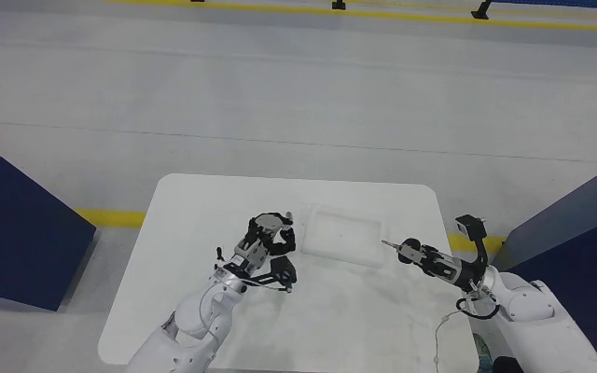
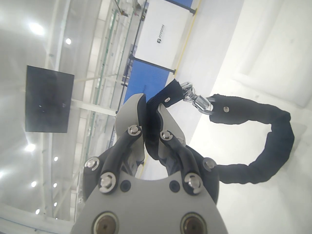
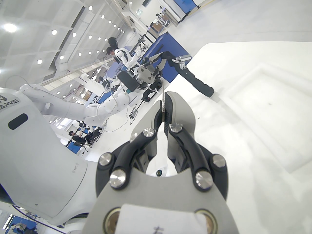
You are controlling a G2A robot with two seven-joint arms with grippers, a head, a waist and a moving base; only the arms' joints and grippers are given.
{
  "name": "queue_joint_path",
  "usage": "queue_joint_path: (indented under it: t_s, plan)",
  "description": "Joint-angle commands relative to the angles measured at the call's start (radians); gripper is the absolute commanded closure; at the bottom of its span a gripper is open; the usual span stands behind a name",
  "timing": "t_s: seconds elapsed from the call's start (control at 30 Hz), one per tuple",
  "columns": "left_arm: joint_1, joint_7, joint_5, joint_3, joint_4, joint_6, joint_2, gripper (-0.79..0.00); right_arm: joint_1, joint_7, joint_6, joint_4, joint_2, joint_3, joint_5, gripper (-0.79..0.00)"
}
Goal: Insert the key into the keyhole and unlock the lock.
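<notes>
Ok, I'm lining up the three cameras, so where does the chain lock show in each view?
Top view: chain lock over the table's middle, held in the left end effector.
Left wrist view: its black sleeve loops out from that end effector's shut fingers.
Right wrist view: far off across the table, past the right end effector holding the key.
Shared landmark: the left end effector clamped on the sleeve.

Left gripper (image 2: 150, 104), right gripper (image 3: 163, 102): fingers pinched shut.
</notes>
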Motion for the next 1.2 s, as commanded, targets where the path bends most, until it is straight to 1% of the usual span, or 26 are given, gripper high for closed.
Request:
queue_joint_path:
  t_s: [0.0, 0.13, 0.23, 0.43, 1.17]
  plan:
    - [0.001, 0.05, 0.012, -0.003, 0.012, 0.043, 0.0, 0.0, 0.0, 0.0, 0.0, 0.0, 0.0, 0.0, 0.0, 0.0]
    - [-0.002, 0.132, 0.053, -0.008, 0.042, 0.151, 0.0, 0.0, 0.0, 0.0, 0.0, 0.0, 0.0, 0.0, 0.0, 0.0]
    - [-0.003, 0.178, 0.044, -0.007, 0.062, 0.22, -0.004, 0.0, 0.0, 0.0, 0.0, 0.0, 0.0, 0.0, 0.0, 0.0]
    - [-0.017, 0.23, 0.075, -0.003, 0.106, 0.321, -0.011, 0.0, 0.0, 0.0, 0.0, 0.0, 0.0, 0.0, 0.0, 0.0]
    - [-0.019, 0.231, 0.077, -0.003, 0.108, 0.323, -0.012, 0.0, 0.0, 0.0, 0.0, 0.0, 0.0, 0.0, 0.0, 0.0]
